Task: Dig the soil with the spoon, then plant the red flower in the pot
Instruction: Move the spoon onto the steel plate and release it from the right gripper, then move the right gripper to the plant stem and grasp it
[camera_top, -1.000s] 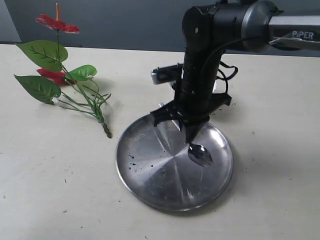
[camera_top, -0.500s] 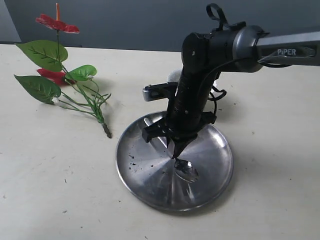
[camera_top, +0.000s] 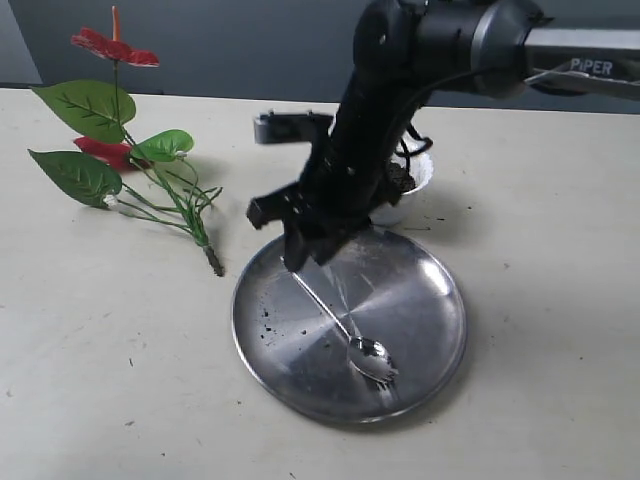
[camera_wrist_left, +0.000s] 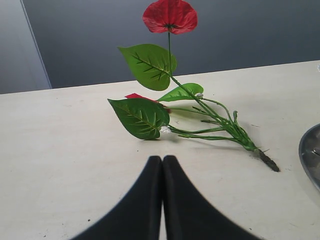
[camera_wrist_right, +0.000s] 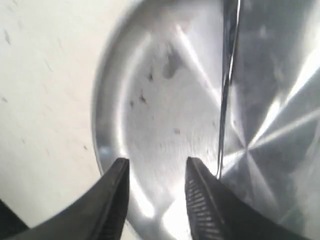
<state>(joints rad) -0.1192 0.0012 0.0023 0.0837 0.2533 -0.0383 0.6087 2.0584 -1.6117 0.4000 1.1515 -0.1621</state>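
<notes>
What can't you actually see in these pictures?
- Pot: exterior view, the right arm covers most of it and its contents.
- Spoon: right wrist view, blurred; its bowl is cut off by the frame edge.
- Plate: left wrist view, only a sliver at the frame edge.

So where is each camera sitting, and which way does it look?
Exterior view: off the arms, above the table, looking slantwise down at the plate, spoon, red flower and pot; the right arm shows.
Left wrist view: on the left wrist, low over the table, facing the red flower; the left jaws show, shut.
Right wrist view: on the right wrist, looking down into the plate at the spoon's handle; the right jaws show, open.
Shared: exterior and left wrist both see the red flower.
</notes>
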